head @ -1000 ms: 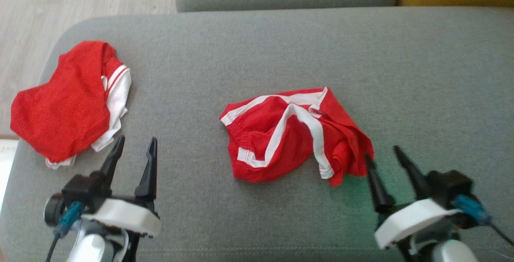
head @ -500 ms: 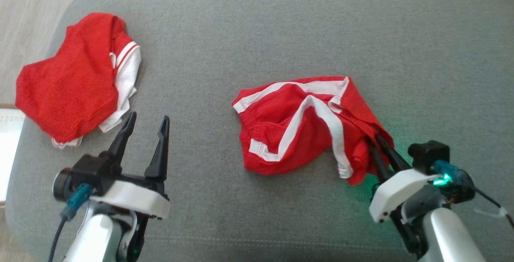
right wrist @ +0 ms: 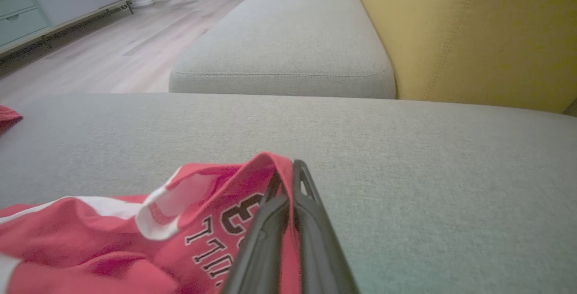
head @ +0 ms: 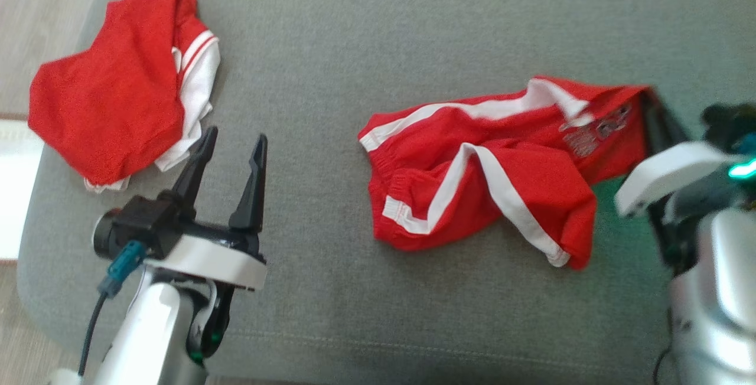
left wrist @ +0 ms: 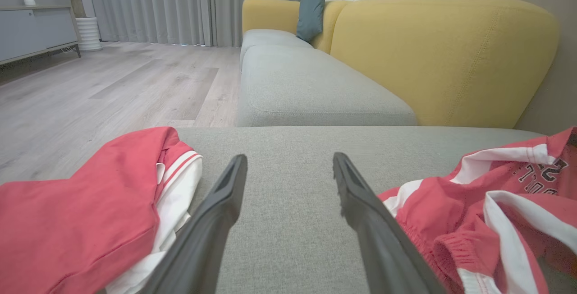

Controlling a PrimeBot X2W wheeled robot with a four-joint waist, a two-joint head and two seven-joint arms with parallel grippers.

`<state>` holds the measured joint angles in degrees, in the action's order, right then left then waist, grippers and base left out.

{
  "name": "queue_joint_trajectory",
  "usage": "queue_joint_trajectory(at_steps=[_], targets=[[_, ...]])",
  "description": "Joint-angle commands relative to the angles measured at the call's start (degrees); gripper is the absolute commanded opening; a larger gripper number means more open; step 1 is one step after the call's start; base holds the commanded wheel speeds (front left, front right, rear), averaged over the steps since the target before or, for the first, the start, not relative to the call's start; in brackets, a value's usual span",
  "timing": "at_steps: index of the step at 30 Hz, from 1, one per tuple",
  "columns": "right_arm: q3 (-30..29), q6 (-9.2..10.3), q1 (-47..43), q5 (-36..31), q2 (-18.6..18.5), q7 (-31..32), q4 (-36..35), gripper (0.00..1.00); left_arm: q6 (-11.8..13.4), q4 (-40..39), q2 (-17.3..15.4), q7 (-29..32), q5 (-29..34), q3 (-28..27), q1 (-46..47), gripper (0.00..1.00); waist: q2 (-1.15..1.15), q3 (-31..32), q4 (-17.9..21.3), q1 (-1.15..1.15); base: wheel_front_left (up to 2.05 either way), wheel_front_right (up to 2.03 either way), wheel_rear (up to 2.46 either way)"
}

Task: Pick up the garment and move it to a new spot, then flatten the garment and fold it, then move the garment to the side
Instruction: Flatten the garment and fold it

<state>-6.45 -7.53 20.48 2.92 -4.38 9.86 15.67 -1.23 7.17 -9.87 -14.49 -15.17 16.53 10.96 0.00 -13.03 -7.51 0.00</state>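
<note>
The garment (head: 484, 166), red shorts with white stripes and dark lettering, lies crumpled on the grey cushion (head: 366, 48). Its right corner is lifted and stretched toward my right gripper (head: 647, 98), which is shut on the red cloth. In the right wrist view the two dark fingers pinch a fold of the garment (right wrist: 216, 222) at the right gripper (right wrist: 288, 172). My left gripper (head: 233, 140) stands open over bare cushion, left of the shorts. The left wrist view shows the left gripper (left wrist: 288, 167) with nothing between its fingers and the garment (left wrist: 487, 208) at the right.
A second red and white garment (head: 112, 84) lies bunched at the cushion's left end, near the edge and the wooden floor (head: 35, 1). A yellow sofa back (right wrist: 473, 28) rises behind the cushion. Another grey seat (left wrist: 306, 86) continues beyond.
My right gripper closed on the shorts' right corner and pulled it to the right, stretching the cloth. The head camera tilted down. The left gripper stayed open.
</note>
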Motion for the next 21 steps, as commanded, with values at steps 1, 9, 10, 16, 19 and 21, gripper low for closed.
queue_joint_trajectory(at_steps=[1,9,10,16,19,21], targets=[[0.23,0.04,3.36,-0.04,-0.92,-0.05,-0.79,0.0,-0.42,-1.77,-0.45,-0.51,0.54,-2.4,2.91,1.0,0.0,-1.35,-0.93,0.0,0.0,0.0,0.0],[-3.86,0.04,11.15,2.03,-3.26,-4.32,8.87,0.95,-2.18,-1.71,1.2,-0.51,1.84,-3.69,4.82,1.0,0.0,-4.47,-2.16,0.0,0.0,0.0,0.0],[-4.23,0.04,11.76,2.65,-3.2,-5.31,10.01,1.0,-2.33,-1.67,1.34,-0.51,2.03,-3.86,4.86,1.0,0.0,-4.58,-2.14,0.0,0.0,0.0,0.0],[-3.77,0.04,11.34,1.83,-3.46,-13.14,12.12,1.0,-3.0,-1.1,1.69,-0.51,3.07,-5.11,4.03,1.0,0.0,-3.59,-1.17,0.0,0.0,0.0,0.0],[-2.79,0.04,8.19,0.35,-2.96,-17.36,8.84,1.0,-3.17,-0.79,1.69,-0.51,3.56,-5.67,3.08,1.0,0.0,-2.18,-0.53,0.0,0.0,0.0,0.0],[-1.7,0.04,5.11,-0.38,-2.09,-19.03,5.38,1.0,-3.2,-0.63,1.65,-0.51,3.86,-6.04,2.28,1.0,0.0,-1.04,-0.03,0.0,0.0,0.0,0.0]])
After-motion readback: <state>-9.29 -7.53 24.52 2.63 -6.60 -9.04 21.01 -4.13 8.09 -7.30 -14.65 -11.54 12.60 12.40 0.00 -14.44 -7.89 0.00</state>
